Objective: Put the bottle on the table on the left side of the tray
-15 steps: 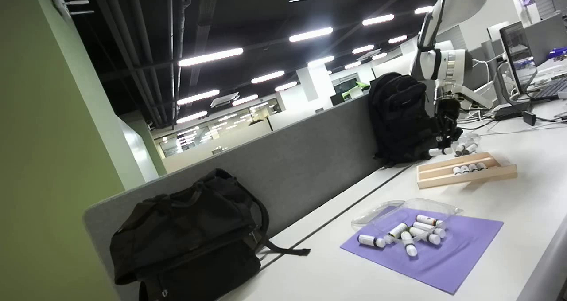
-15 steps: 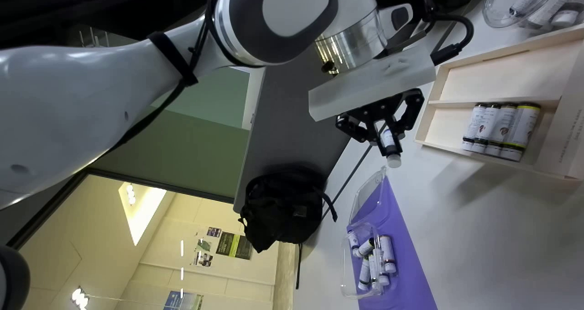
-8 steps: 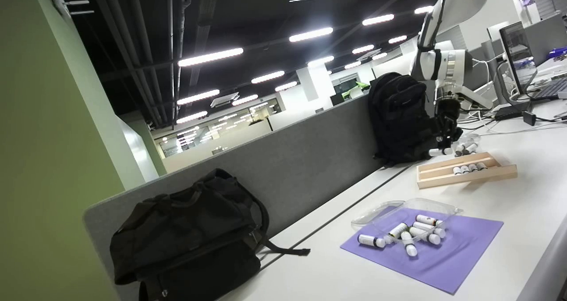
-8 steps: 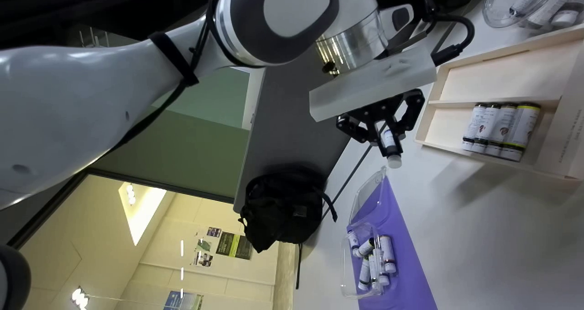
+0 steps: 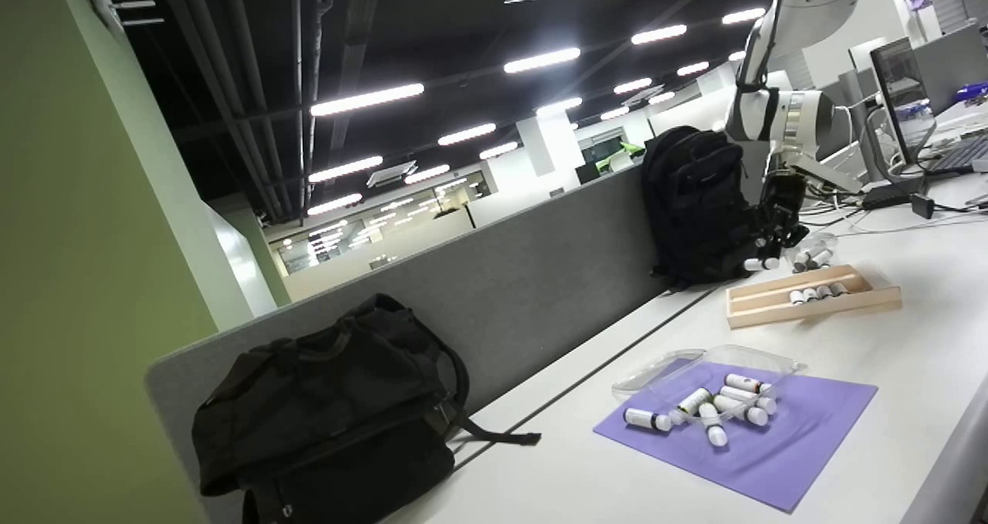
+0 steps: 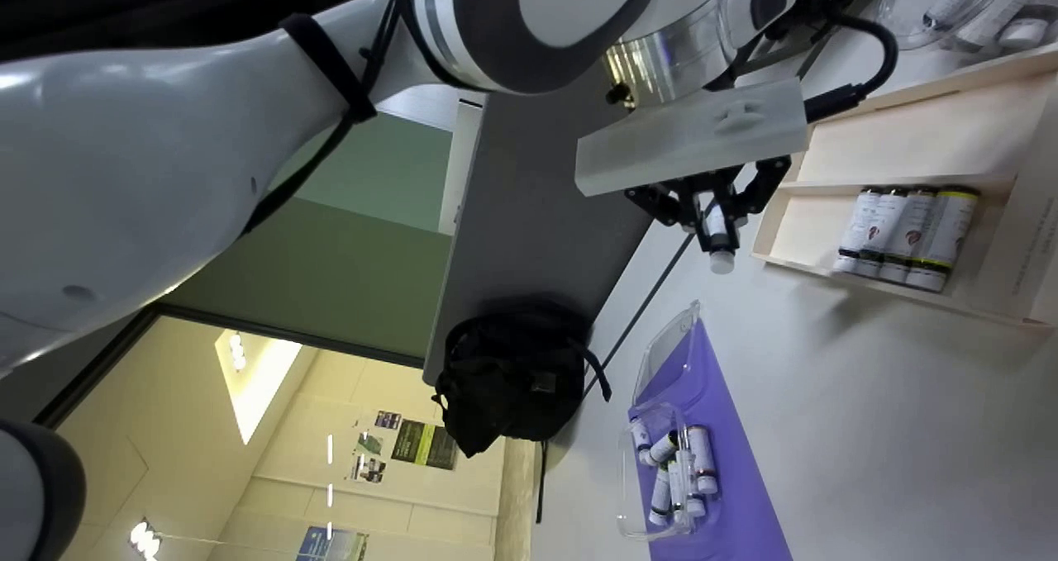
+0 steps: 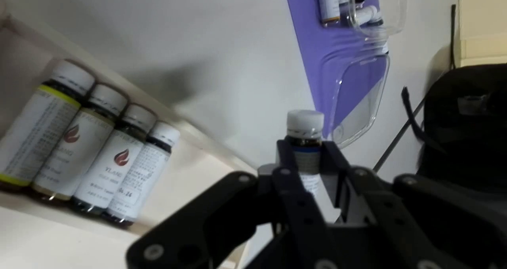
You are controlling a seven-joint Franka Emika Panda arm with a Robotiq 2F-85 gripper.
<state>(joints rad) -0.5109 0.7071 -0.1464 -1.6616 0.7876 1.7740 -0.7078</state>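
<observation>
Carry white-capped cylindrical bottle (image 7: 305, 129) slowly, clamped in black jointed claw (image 7: 305, 147), lower-centre wrist view. Lower gently toward tan wooden tray (image 7: 194, 172), lower left.

The arm (image 6: 190, 123) is basically glossy white with dark grey joint covers (image 6: 488, 28), a shiny metal ring (image 6: 674, 57), a black strap (image 6: 326, 61) and cable (image 6: 887, 57), some pale flat plate (image 6: 690, 137), plus a chunky black gripper (image 7: 304, 150) dotted with silvery screws (image 7: 153, 252).
</observation>
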